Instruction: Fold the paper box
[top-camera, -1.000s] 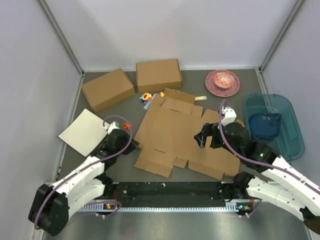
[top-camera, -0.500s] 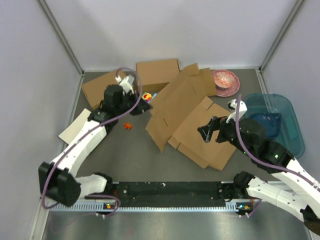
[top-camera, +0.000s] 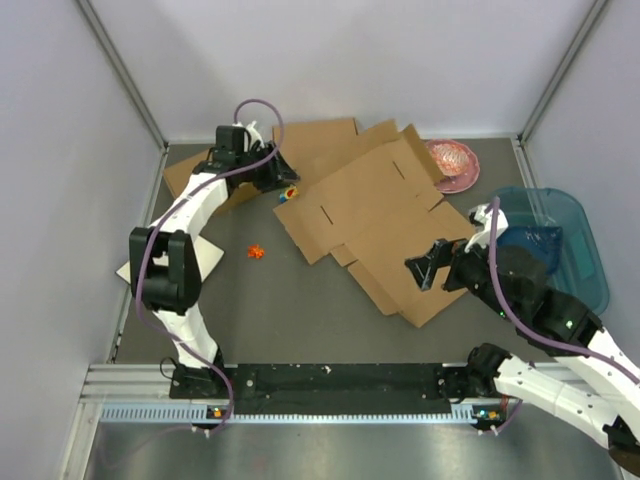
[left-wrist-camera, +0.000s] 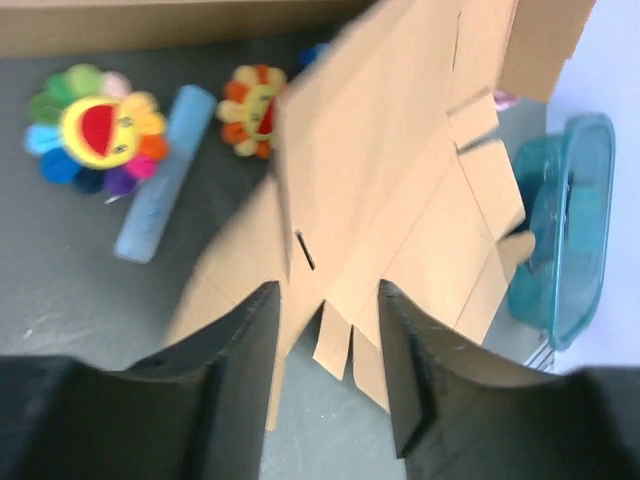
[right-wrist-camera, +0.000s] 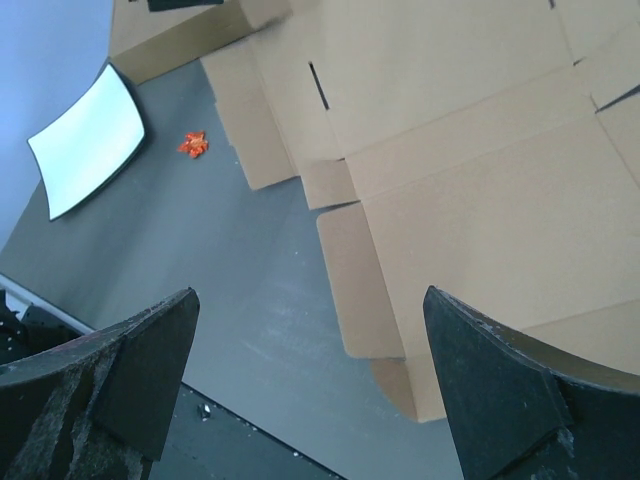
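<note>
The paper box (top-camera: 370, 215) is an unfolded brown die-cut sheet that lies spread across the middle and right of the table, its far flaps against a formed box. It also shows in the left wrist view (left-wrist-camera: 400, 170) and the right wrist view (right-wrist-camera: 480, 180). My left gripper (top-camera: 283, 172) is at the far back by the sheet's left corner, open and empty (left-wrist-camera: 325, 300), with the sheet's flaps beyond its fingers. My right gripper (top-camera: 426, 272) hovers wide open over the sheet's near edge (right-wrist-camera: 310, 295) and holds nothing.
Two formed cardboard boxes stand at the back, one left (top-camera: 195, 178) and one centre (top-camera: 315, 140). A flower toy (left-wrist-camera: 95, 130), a blue stick (left-wrist-camera: 165, 170) and a small flower (left-wrist-camera: 255, 95) lie by the left gripper. There is an off-white board (right-wrist-camera: 90, 140), an orange scrap (top-camera: 256, 251), a pink plate (top-camera: 452, 160) and a teal bin (top-camera: 560, 250).
The sheet was raised and shifted from the near middle toward the back right, and now lies flatter. My left arm swung from the near left to the far back. My right gripper rose a little.
</note>
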